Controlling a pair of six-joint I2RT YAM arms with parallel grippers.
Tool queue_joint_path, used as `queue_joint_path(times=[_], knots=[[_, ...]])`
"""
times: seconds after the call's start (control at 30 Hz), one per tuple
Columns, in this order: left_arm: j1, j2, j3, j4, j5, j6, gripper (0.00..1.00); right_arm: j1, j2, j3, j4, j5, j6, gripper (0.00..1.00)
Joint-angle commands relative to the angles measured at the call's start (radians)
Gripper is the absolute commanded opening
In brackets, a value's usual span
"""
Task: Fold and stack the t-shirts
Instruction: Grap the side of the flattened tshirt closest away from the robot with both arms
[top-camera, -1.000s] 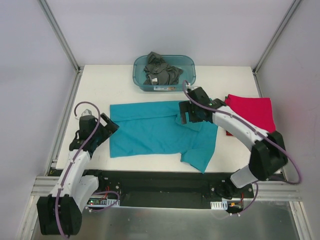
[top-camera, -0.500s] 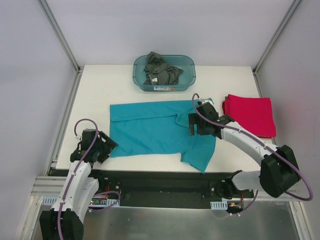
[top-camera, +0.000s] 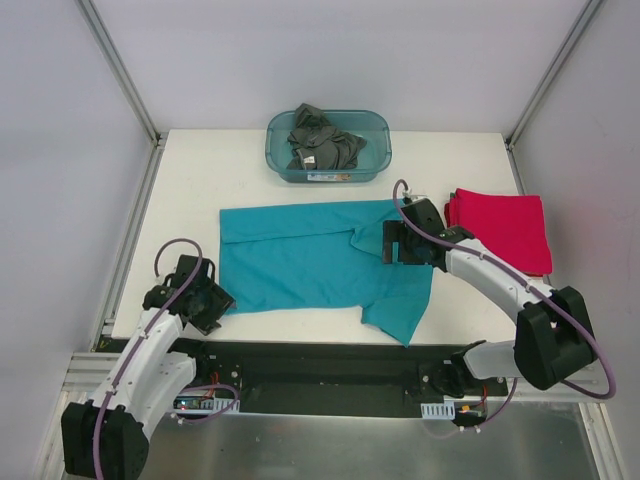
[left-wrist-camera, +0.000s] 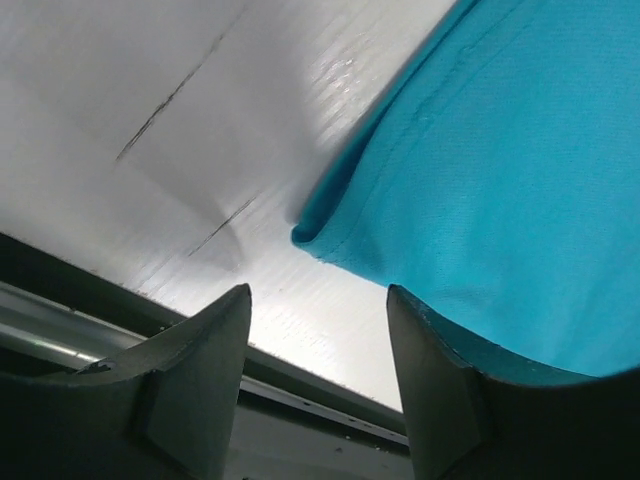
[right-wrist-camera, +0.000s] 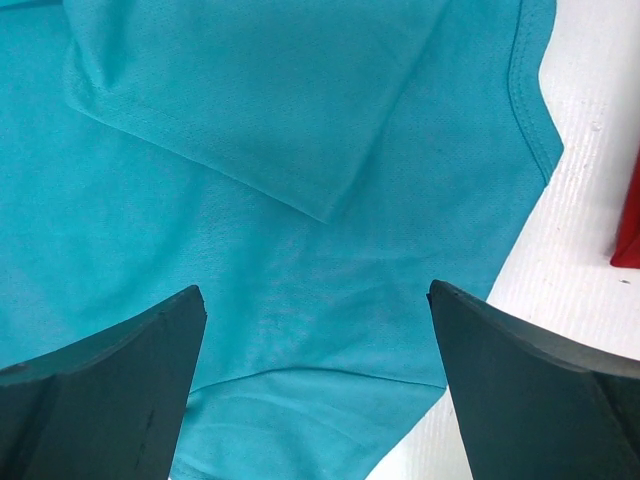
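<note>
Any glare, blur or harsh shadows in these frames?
Left wrist: glare patch on the white table beside the teal shirt; near fingers dark and soft. Right wrist: even light, hem stitching sharp, its fingers dark. Top: diffuse light, no harsh shadows, sharp throughout.

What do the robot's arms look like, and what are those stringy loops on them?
The left arm and right arm are smooth white tubes with chunky black joints. A thin purple cable loops along each one. The left gripper and right gripper are black in the top view, each with two dark grey wedge-shaped fingers.
</note>
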Motion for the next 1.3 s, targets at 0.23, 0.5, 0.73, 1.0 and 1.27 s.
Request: queue_joint_path(times=[0.23, 0.5, 0.73, 1.0, 1.27], knots=[[-0.017, 0.050, 0.007, -0.017, -0.095, -0.063, 0.50, -0.035, 0.028, -0.010, 0.053, -0.071, -0.003, 0.96], [-0.017, 0.154, -0.013, 0.038, -0.052, -0.035, 0.33, -0.044, 0.023, -0.019, 0.053, -0.064, 0.002, 0.96], [-0.017, 0.157, -0.016, 0.077, -0.086, -0.029, 0.32, -0.044, 0.022, -0.027, 0.053, -0.078, -0.011, 0.96], [-0.017, 0.219, -0.001, 0.163, -0.124, 0.012, 0.18, -0.041, -0.004, -0.056, 0.082, -0.133, -0.041, 0.96], [-0.017, 0.234, 0.034, 0.206, -0.182, 0.084, 0.00, -0.026, -0.113, -0.088, 0.086, -0.223, -0.086, 0.96]])
